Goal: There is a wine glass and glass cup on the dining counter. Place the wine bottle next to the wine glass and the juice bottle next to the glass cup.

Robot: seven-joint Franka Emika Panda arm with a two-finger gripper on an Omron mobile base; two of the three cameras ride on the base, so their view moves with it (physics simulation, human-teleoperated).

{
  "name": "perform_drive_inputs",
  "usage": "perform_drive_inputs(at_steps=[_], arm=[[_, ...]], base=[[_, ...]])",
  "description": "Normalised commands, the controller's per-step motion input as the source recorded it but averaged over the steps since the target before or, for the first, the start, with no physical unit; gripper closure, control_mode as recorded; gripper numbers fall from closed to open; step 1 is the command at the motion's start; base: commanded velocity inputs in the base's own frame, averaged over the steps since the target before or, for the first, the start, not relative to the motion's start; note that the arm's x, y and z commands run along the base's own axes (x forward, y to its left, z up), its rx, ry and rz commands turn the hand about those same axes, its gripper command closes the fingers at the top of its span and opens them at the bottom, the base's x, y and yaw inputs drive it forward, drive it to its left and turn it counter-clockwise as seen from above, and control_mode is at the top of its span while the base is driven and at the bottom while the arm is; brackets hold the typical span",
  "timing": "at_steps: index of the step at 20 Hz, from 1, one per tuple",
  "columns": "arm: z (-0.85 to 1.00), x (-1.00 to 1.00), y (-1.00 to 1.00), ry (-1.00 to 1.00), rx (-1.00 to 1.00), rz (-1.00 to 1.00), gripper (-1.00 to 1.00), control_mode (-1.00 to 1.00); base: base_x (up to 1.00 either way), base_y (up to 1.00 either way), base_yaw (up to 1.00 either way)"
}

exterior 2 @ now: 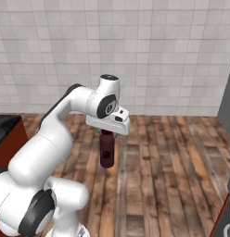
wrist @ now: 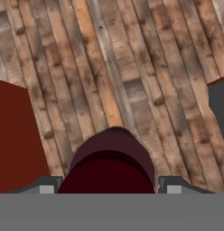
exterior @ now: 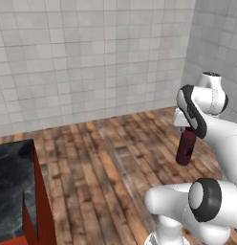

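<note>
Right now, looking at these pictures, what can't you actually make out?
- Juice bottle: its top is hidden by the gripper in the right base view; the arm covers its top in the left base view.
- Dining counter: cut off by the left edge in the left base view.
- Bottle's label: too blurred to read.

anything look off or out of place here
Nothing is spilled or damaged. The one unusual sight: the wide dark maroon juice bottle hangs upright in mid-air above the wooden plank floor, gripped at its top by the robot's hand, away from the black marble dining counter.
</note>
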Motion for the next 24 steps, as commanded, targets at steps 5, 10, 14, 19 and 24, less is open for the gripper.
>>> perform_drive_inputs(at_steps=[5,10,14,19,24], arm=[[0.00,0.00,0.00,0.00,0.00,0.00,1.00,1.00],[0.00,0.00,0.00,0.00,0.00,0.00,1.00,1.00],[0.00,0.00,0.00,0.00,0.00,0.00,1.00,1.00],[0.00,0.00,0.00,0.00,0.00,0.00,1.00,1.00],[0.00,0.00,0.00,0.00,0.00,0.00,1.00,1.00]], base=[[0.92,-0.10,0.22],[0.91,-0.10,0.23],[0.90,-0.08,0.25],[0.89,-0.04,0.27],[0.86,-0.01,0.33]])
